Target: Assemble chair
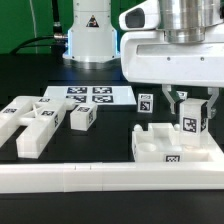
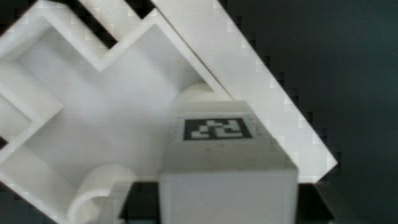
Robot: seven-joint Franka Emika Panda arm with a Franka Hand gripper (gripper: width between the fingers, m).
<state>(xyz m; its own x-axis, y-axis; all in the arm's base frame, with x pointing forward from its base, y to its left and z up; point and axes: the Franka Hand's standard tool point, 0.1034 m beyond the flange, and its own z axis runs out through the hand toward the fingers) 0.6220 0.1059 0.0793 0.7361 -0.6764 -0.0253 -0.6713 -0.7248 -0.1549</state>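
Note:
My gripper (image 1: pixel 189 116) is shut on an upright white chair bar (image 1: pixel 188 126) that carries a square tag. The bar stands at the right end of a low tray-like white chair piece (image 1: pixel 160 151); I cannot tell whether the two touch. In the wrist view the bar (image 2: pixel 222 150) fills the middle with its tag on a side face, held in the gripper (image 2: pixel 222 205). Beyond it lies the chair piece with its diagonal ribs (image 2: pixel 80 80). The fingertips show on both sides of the bar.
A long white L-shaped rail (image 1: pixel 90 178) runs along the front, just before the tray-like piece. Several loose white chair pieces (image 1: pixel 35 125) lie at the exterior view's left, and a small tagged block (image 1: pixel 145 103) stands behind the tray. The marker board (image 1: pixel 90 95) lies further back.

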